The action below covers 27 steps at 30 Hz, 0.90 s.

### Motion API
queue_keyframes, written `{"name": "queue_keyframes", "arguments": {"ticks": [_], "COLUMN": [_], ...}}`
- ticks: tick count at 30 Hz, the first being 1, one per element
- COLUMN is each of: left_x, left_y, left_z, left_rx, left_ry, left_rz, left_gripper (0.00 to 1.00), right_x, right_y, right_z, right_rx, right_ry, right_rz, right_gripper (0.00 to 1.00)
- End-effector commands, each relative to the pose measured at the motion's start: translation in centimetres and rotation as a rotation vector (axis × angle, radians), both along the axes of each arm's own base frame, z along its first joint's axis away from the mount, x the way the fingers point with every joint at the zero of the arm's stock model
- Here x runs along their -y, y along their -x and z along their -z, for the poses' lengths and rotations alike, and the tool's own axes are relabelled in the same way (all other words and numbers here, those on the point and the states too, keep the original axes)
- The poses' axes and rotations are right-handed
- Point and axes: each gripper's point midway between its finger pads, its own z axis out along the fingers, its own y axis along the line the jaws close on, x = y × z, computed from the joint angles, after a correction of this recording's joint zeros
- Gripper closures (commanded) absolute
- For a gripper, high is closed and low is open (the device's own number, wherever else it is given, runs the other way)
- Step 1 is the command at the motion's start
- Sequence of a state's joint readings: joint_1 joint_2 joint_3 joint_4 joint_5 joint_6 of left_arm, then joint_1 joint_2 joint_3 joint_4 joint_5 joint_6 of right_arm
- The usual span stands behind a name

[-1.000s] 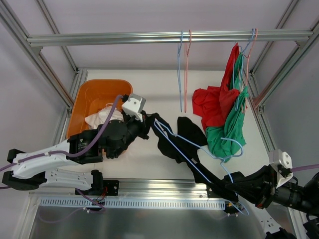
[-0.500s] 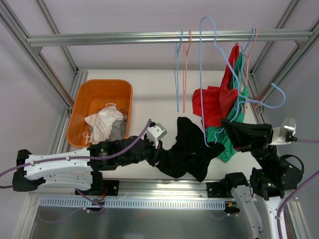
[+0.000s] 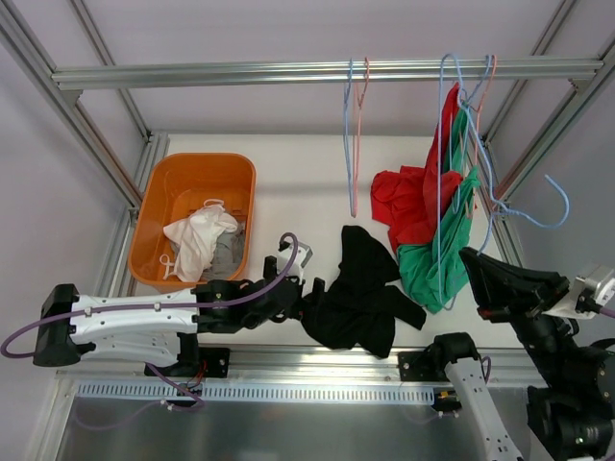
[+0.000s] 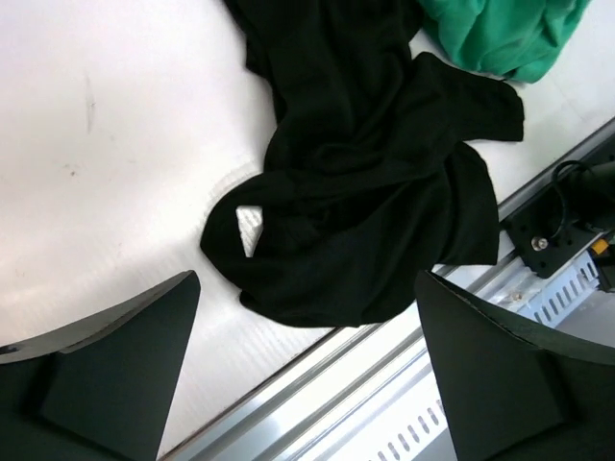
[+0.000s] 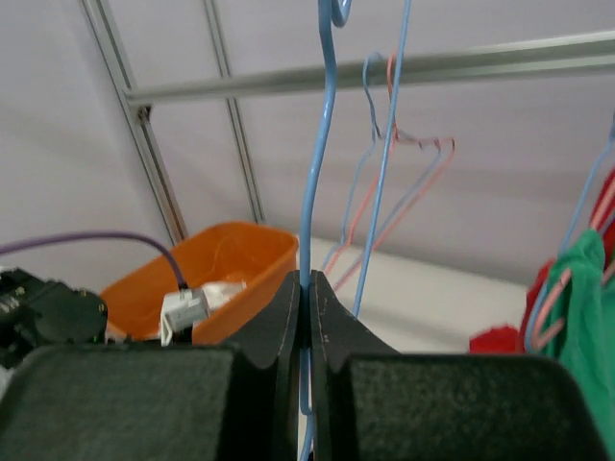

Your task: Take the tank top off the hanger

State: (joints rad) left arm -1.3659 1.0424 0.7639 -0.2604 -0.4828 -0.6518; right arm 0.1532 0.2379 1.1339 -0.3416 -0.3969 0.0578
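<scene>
Left gripper [image 4: 306, 280] gapes above black tank top [image 4: 365, 192]; right gripper [image 5: 307, 288] pinches blue hanger [image 5: 320, 173].

No legible text, labels, brands or numbers in any view; fine print possibly lost to blur.

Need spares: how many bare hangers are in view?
3: a blue hanger and a pink hanger on the rail, plus the held blue hanger in the right gripper. Hanging clothes may hide more.

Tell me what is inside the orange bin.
A crumpled white garment lies in the orange bin, with a grey piece beside it. Whatever is under them is covered.
</scene>
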Motion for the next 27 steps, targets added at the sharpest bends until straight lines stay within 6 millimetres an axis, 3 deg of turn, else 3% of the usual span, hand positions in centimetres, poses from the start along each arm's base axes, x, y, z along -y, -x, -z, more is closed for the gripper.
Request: {"name": "queue_keyframes", "arguments": {"ticks": [1,4,11,16,17,18,19,20,23,24,27], "left_x": [-0.6,-1.2,-3.4,-4.8,-4.8,-4.9,-4.9,-4.9,-4.8,-4.7,-4.4], "left_y": [-1.1,-0.8,0.3,0.2,0.3,0.3,0.2,0.1,-0.2,-0.3,-0.5], "left_z": [-2.7,-4.5,-8.3,-8.3,-8.1,-7.9,-7.8,-7.6,-7.3,-7.3,-7.4], "left_rx": [0.030,0.049,0.088,0.103,0.103,0.102,0.104,0.106,0.111,0.114,0.119], "left_ry": [0.041,0.040,0.080,0.057,0.048,0.038,0.029,0.016,-0.003,-0.008,-0.022], "left_rz": [-0.068,-0.031,0.046,0.036,0.043,0.044,0.044,0.037,0.027,0.024,0.023], "left_gripper": [0.01,0.01,0.01,0.01,0.01,0.01,0.01,0.01,0.01,0.01,0.01], "right_x": [0.8,1.0,1.2,0.4,0.2,-0.7,-0.7,-1.1,-3.3,-4.1,-4.6], "right_y": [-0.8,-1.9,-7.5,-13.2,-13.8,-14.4,-16.4,-16.9,-19.8,-20.1,-23.3], "right_z": [9.1,10.3,8.5,6.3,5.1,4.5,5.2,3.6,3.4,2.0,1.6], "right_rx": [-0.413,-0.520,-0.681,-0.705,-0.683,-0.669,-0.699,-0.663,-0.675,-0.646,-0.657], "right_ry": [0.162,0.178,0.193,0.181,0.178,0.192,0.224,0.230,0.283,0.277,0.282], "right_rz": [0.059,0.074,0.128,0.143,0.148,0.126,0.169,0.172,0.171,0.158,0.214], "right_gripper": [1.00,1.00,1.00,1.00,1.00,1.00,1.00,1.00,1.00,1.00,1.00]}}
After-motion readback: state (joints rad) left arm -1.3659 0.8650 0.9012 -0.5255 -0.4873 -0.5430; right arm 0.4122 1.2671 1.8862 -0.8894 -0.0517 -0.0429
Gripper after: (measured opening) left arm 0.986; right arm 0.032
